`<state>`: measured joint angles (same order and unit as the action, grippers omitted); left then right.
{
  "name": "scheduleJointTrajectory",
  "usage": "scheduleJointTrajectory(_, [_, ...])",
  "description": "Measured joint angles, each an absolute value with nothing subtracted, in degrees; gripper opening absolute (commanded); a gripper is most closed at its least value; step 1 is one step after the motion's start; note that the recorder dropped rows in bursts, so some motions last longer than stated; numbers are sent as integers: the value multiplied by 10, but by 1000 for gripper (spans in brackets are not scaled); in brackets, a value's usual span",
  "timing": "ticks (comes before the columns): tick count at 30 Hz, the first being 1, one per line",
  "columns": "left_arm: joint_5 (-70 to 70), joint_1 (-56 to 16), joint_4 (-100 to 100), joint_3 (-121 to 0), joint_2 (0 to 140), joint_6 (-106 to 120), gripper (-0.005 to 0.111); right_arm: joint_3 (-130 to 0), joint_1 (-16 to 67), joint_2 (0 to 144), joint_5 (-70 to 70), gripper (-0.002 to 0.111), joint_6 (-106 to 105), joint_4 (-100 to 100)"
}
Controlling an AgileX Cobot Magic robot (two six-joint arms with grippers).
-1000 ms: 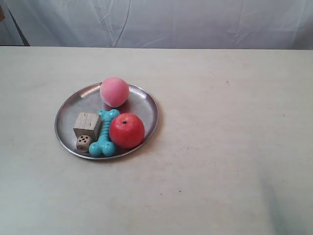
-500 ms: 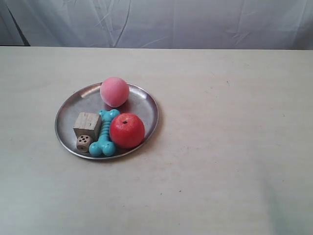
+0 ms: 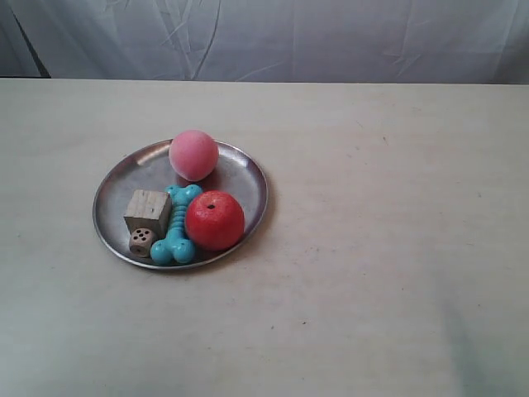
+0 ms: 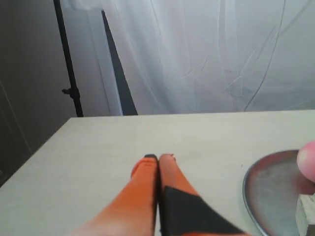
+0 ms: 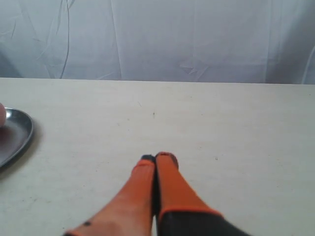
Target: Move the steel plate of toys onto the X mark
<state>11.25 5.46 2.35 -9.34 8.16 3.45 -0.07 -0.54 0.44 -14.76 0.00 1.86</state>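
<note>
The steel plate (image 3: 124, 178) lies on the table left of centre. It holds a pink ball (image 3: 193, 155), a red apple-like ball (image 3: 214, 220), a turquoise bone (image 3: 175, 227), a pale wooden block (image 3: 147, 210) and a small die (image 3: 140, 241). No gripper shows in the exterior view. My left gripper (image 4: 158, 157) is shut and empty above the table, apart from the plate (image 4: 270, 182). My right gripper (image 5: 156, 157) is also shut and empty, far from the plate (image 5: 17, 135). A tiny dark mark (image 3: 384, 141), also seen as a mark (image 5: 153, 114) beyond the right gripper, is too small to read as a cross.
The pale table (image 3: 372, 273) stretches wide to the right of the plate. A white curtain (image 3: 289, 37) hangs behind the far edge. A dark stand (image 4: 69, 73) rises past the table's corner in the left wrist view.
The plate and toys have not moved. A small brownish bit at the top left edge of the exterior view one second ago is gone.
</note>
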Motion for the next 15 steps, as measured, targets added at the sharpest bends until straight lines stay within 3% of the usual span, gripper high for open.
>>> scheduleJointTrajectory(15, [131, 55, 43, -2, 60, 34, 0, -1, -5, 4, -148, 0, 0, 19])
